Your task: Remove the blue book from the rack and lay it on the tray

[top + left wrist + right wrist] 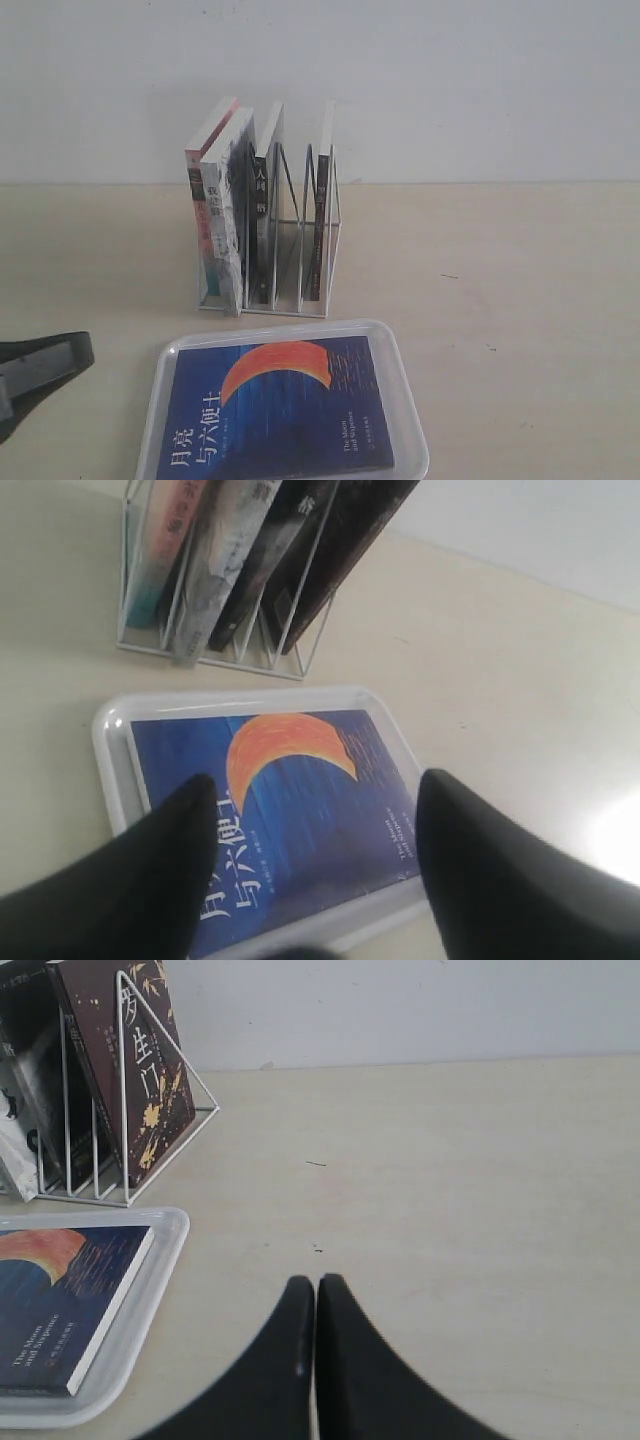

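Blue book (278,410) is lying flat, cover up, inside the tray (405,398), orange crescent showing and white title running along its near-left part. Tray is sitting on the counter (510,290) just in front of the rack (290,221), a small gap between them. Rack is standing upright and holding four books: pink-and-teal book (205,205) in the leftmost slot, grey-white book (230,200) leaning next to it, black-spined book (260,215) near the middle, dark book with gold lettering (322,205) in the rightmost slot. One slot between the last two is showing only wire.

Left claw (318,780) is gaping wide, holding nothing, its two dark fingers (190,820) framing the book's cover from above in the left wrist view; in the exterior view it is showing at the lower left edge, beside the tray. Right claw (315,1282) is pinched closed, fingertips touching, nothing between them, sitting over bare counter on the tray's right side.
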